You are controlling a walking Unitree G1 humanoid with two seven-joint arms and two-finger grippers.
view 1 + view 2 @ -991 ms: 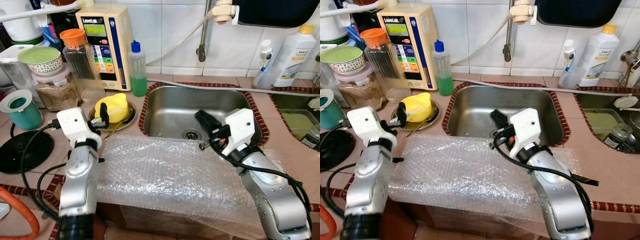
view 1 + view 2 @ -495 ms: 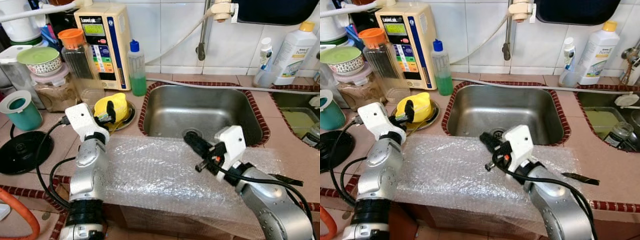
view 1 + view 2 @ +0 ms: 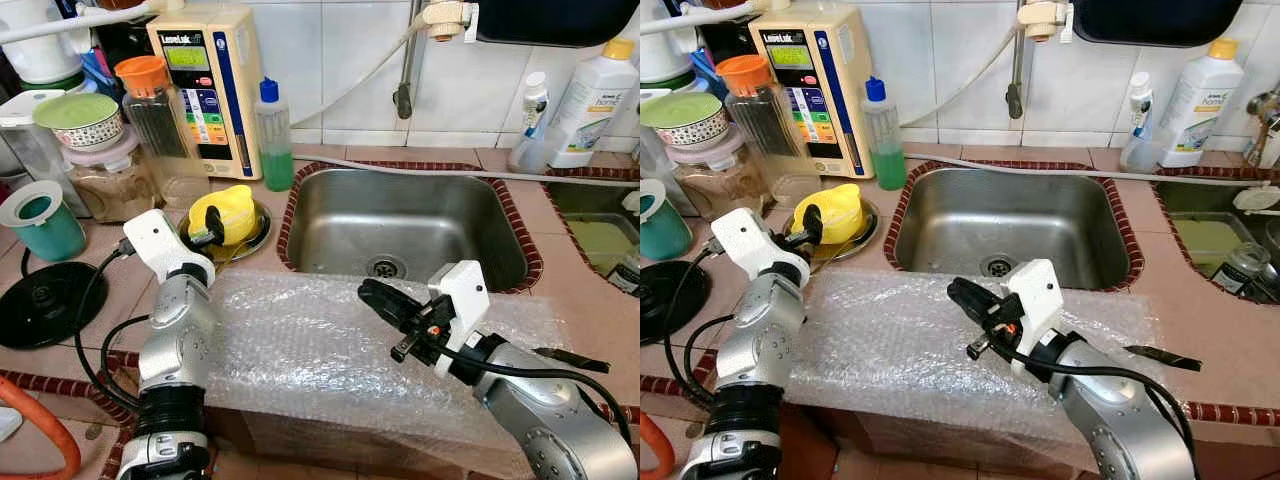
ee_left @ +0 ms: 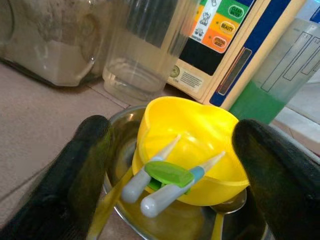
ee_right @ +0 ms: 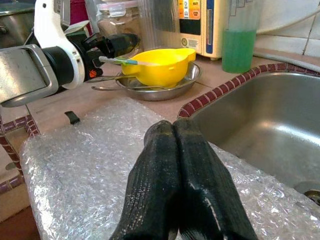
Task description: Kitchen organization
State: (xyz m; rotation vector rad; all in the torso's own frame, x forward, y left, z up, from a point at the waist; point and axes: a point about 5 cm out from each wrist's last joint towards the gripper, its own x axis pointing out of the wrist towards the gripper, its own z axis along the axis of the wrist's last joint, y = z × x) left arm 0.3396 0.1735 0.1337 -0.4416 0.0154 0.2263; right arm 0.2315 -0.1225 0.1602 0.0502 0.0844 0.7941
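Observation:
A yellow bowl (image 3: 230,208) sits in a shallow metal dish (image 3: 258,233) on the counter left of the sink (image 3: 410,215). Two pale sticks joined by a green clip (image 4: 161,176) lie in the bowl (image 4: 200,130). My left gripper (image 3: 211,226) is open at the bowl's near side, with one black finger (image 4: 87,150) on each side of it. A sheet of bubble wrap (image 3: 300,345) covers the counter's front edge. My right gripper (image 3: 376,298) is shut with nothing in it, low over the wrap and pointing left; its fingers (image 5: 172,165) are pressed together.
Behind the dish stand a cream water machine (image 3: 208,80), a green soap bottle (image 3: 275,135) and an orange-lidded jar (image 3: 152,105). A teal cup (image 3: 40,220) and a black round base (image 3: 40,300) are at the left. White bottles (image 3: 592,95) stand at the back right.
My right gripper has swung from above the sink drain to the left, out over the bubble wrap. My left gripper has edged closer to the yellow bowl.

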